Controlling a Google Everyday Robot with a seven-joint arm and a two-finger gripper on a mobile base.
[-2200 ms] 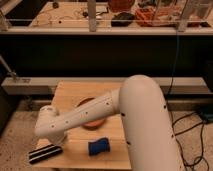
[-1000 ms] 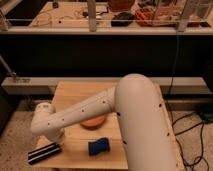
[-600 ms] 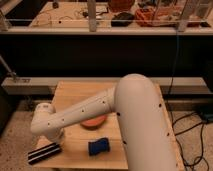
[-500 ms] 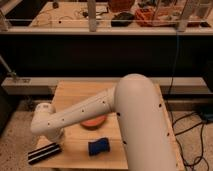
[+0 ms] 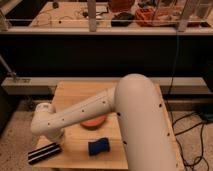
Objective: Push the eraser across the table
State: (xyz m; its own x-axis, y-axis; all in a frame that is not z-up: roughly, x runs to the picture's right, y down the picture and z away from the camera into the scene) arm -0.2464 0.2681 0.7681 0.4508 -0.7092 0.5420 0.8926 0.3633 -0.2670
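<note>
At the table's (image 5: pixel 75 90) front-left corner, the gripper (image 5: pixel 54 137) is hanging low right behind the eraser (image 5: pixel 44 153), probably lining up to shove it along, while the eraser's lying flat at the edge just below and left of it, maybe touching.

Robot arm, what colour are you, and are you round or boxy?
The arm is smooth and creamy white all over, made of fat, round tube shapes joined by a rounded elbow knob. No cables, stickers or writing show on it. Its tool is tucked under that knob at the table's left front, above the black eraser, mostly hidden.
</note>
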